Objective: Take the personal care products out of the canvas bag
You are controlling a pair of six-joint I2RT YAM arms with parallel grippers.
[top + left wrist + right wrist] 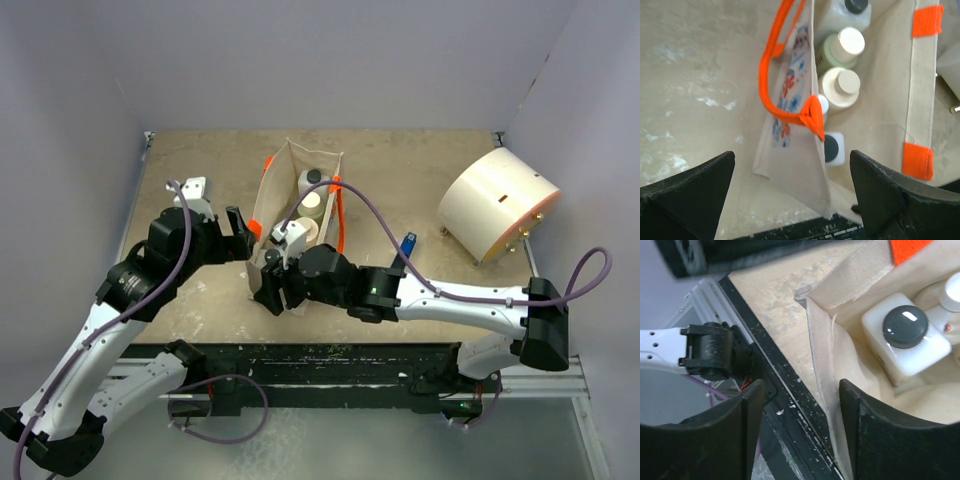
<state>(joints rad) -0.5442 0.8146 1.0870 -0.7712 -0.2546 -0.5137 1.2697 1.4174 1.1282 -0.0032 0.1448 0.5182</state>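
The right gripper (272,292) is covering the near end of the canvas bag (272,195). The left wrist view's top edge is cropping the farthest bottle (840,17).

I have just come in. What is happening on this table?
Two robot arms are working at a canvas bag that stands open on the table. Several small bottles are inside it, and none lies outside in these views. The right end effector is open at the bag's near end, its fingers on either side of the canvas wall, next to a white bottle with a dark cap. The left end effector is open beside the bag, holding nothing.
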